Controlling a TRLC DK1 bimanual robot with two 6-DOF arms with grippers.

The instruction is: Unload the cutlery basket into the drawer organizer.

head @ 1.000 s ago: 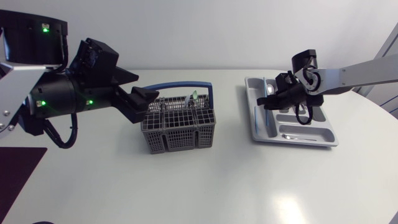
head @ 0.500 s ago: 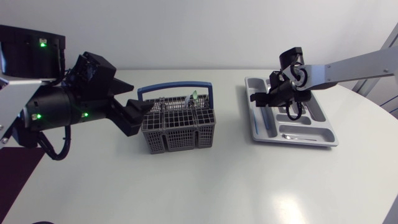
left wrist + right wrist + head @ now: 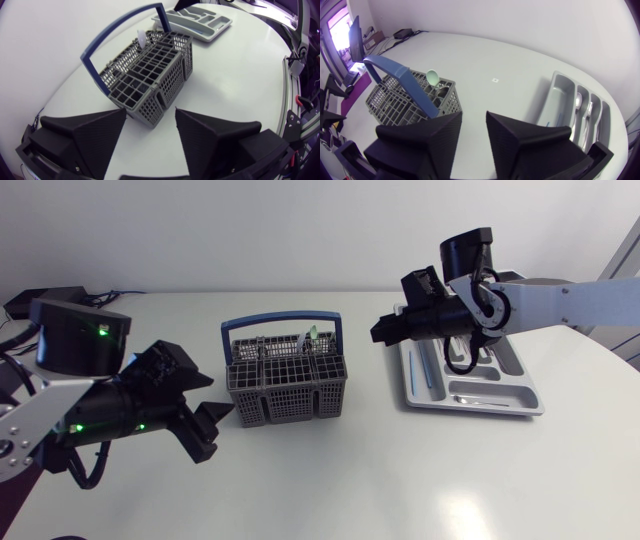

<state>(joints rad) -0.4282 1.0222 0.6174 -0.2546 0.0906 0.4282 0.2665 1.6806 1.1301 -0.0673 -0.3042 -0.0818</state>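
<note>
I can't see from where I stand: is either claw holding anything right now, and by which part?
Nothing is held. The left claw is open and empty, with the cutlery basket ahead of it; the right claw is open and empty too.

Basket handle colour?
Blue handle on the grey basket; shows best in the right wrist view.
</note>
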